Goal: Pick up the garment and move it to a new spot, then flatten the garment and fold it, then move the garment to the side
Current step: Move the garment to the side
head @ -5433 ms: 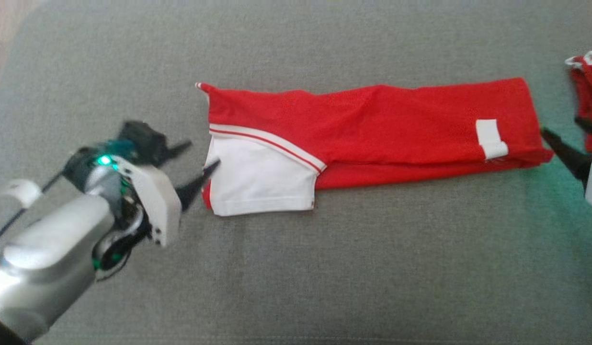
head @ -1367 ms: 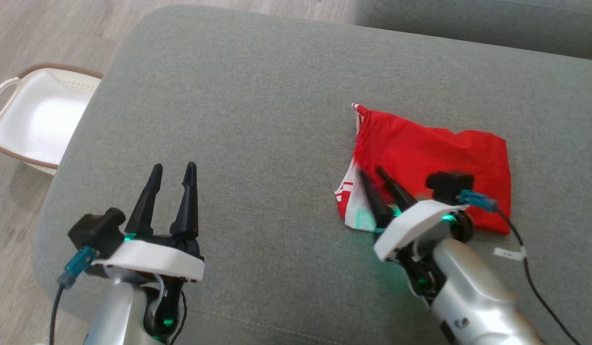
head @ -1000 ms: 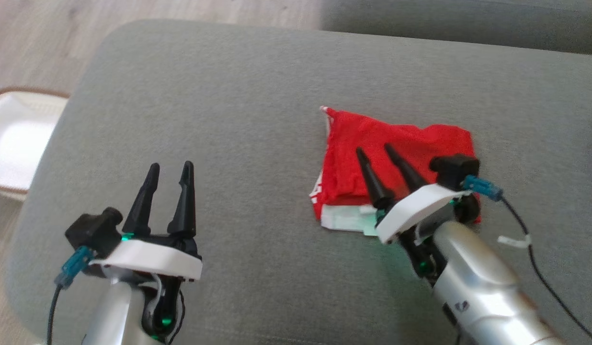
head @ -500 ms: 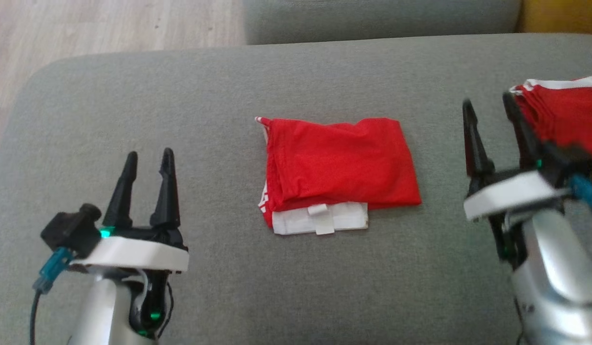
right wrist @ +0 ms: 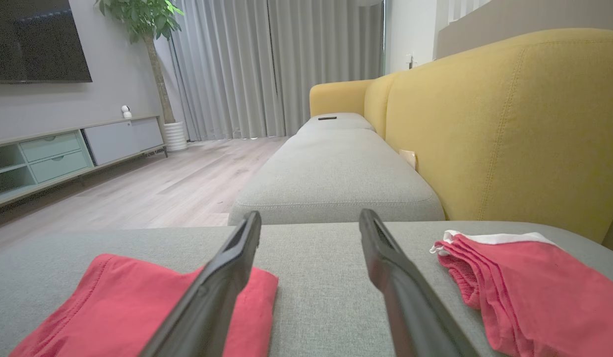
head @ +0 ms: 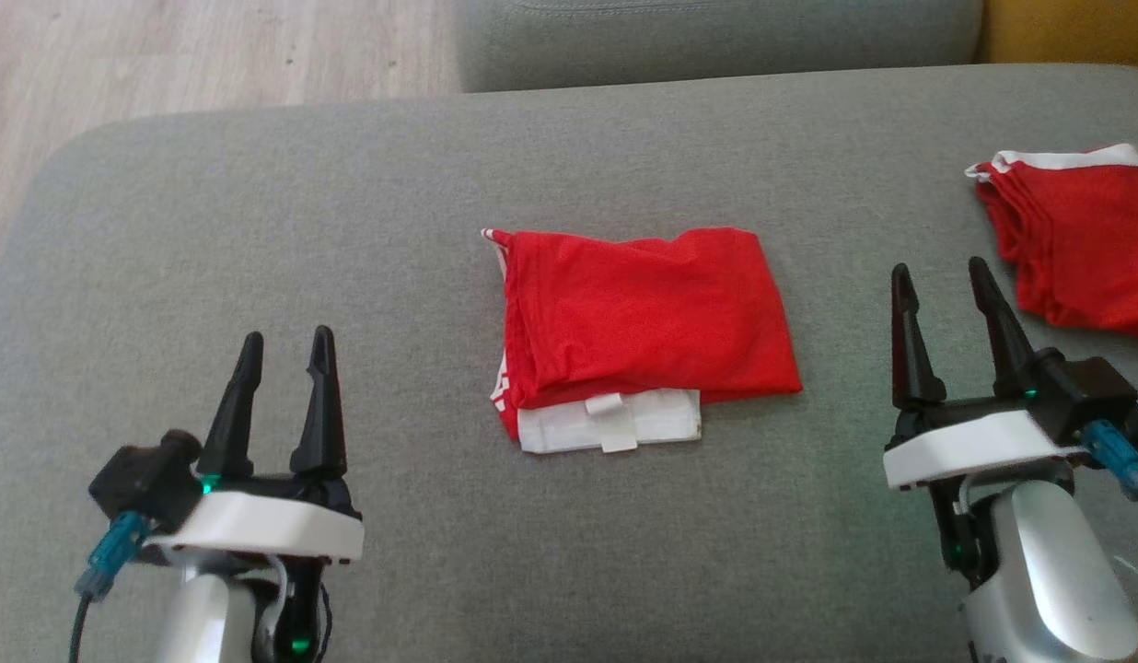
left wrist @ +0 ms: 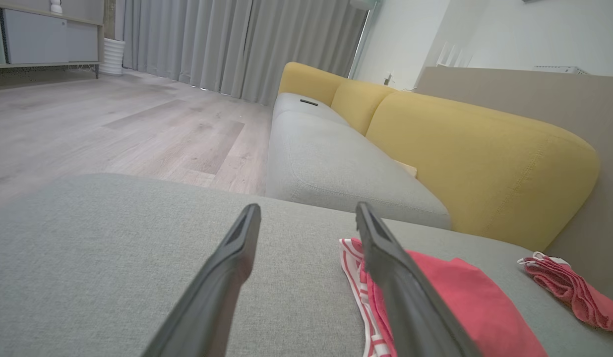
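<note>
The folded garment [head: 643, 322] lies flat on the cushion [head: 256, 230], long axis left to right, between and ahead of both sets of jaws, which stand apart and empty; the right jaws are nearer.

The left gripper [head: 286, 338], two long dark tapering fingers rising from a white wrist plate [head: 256, 527] on a silver forearm [head: 201, 617], stands at the lower left with jaws parted and empty, and the right gripper [head: 939, 270], built alike, stands at the lower right, equally spread, gripping nothing.
</note>
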`<state>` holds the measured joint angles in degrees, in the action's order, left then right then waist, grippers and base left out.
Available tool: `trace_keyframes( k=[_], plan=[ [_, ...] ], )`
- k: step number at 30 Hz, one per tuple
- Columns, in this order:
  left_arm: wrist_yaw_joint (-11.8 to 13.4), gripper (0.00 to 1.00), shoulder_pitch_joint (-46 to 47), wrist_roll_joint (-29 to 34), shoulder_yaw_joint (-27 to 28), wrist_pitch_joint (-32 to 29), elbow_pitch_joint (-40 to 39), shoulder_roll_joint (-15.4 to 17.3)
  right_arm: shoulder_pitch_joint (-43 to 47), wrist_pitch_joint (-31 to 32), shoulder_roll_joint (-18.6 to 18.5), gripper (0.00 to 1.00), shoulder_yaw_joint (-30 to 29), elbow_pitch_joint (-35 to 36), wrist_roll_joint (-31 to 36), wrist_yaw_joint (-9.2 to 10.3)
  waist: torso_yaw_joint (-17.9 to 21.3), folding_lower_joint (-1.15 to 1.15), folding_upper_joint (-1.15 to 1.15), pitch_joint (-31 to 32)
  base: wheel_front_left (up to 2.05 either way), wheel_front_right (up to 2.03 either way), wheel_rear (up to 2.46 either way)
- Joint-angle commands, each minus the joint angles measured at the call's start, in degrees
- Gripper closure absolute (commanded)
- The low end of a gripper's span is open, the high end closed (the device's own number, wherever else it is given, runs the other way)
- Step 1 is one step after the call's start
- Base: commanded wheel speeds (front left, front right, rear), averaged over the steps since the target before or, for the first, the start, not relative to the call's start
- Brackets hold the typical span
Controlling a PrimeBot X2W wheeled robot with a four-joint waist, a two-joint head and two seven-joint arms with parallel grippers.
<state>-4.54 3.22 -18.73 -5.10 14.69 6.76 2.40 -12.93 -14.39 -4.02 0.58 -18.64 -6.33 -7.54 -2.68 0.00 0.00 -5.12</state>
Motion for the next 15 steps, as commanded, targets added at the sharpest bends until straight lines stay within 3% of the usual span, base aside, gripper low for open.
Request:
trace_keyframes(
  k=[1,7,15],
  plan=[
    [-0.12,0.0,2.68,0.11,1.18,0.3,-1.57,0.48,-1.02,-0.61,0.57,0.0,0.77,1.56,0.13,0.05,-0.47,0.0,0.0,-0.22,0.0,0.0,0.0],
    [-0.39,0.0,3.93,0.09,0.08,0.3,-1.7,0.48,-2.6,0.09,0.83,0.0,0.88,-0.5,0.35,0.05,-2.1,0.0,0.0,-1.88,0.0,0.0,0.0],
    [-0.31,0.0,5.53,-0.38,-1.76,0.3,-2.24,0.48,-6.77,5.41,1.0,0.0,0.42,-7.64,1.88,0.05,-6.0,0.0,0.0,-5.74,0.0,0.0,0.0]
  ],
)
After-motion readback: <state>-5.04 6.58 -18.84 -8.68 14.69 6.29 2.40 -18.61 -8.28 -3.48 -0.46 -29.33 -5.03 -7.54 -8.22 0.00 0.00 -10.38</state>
